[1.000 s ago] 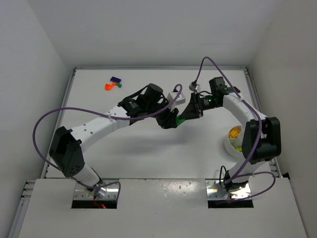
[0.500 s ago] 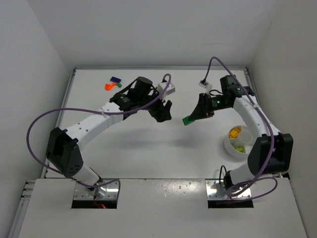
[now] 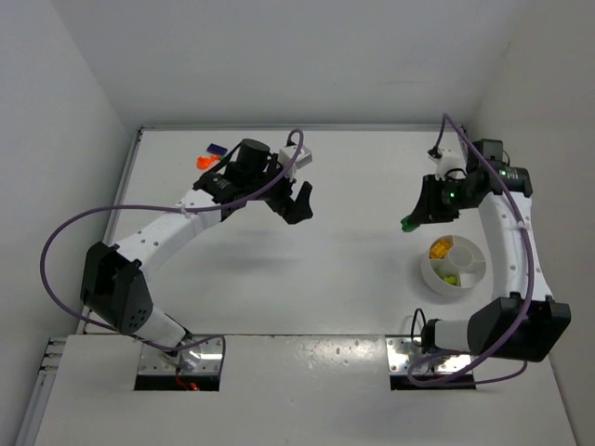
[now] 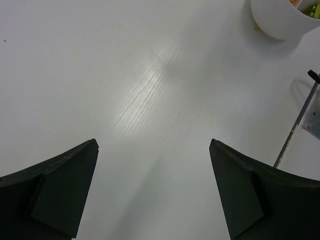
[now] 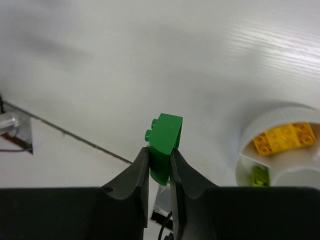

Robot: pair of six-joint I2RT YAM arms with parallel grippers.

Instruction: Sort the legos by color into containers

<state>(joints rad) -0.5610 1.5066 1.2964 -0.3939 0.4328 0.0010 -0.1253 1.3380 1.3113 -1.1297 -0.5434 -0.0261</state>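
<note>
- White tabletop point(image 3: 353, 288) fills your overhead view, closed in by plain white walls on three sides.
- At the upper left of that view you have three loose legos: an orange lego point(image 3: 204, 163) and, just beside it, a dark blue lego point(image 3: 217, 149) and a green lego. All three lie close to the left arm's wrist.
- Your left gripper point(image 3: 297, 203) hangs over bare table left of centre. Its jaws are spread wide with nothing between them. In its wrist view the dark fingers point(image 4: 55, 190) sit in the two lower corners, with only table surface between them.
- Right of centre, your right gripper point(image 3: 410, 221) is pinched closed on a green lego point(image 3: 406, 224). Its wrist view shows the brick clamped upright between the tips, studs facing the left of the frame, off the table.
- At the lower right of the overhead view stands the round white dish point(image 3: 426, 277), apart from the right gripper. A yellow lego point(image 3: 441, 248) lies in its upper-left compartment and a lime lego point(image 3: 450, 278) in the one below.
</note>
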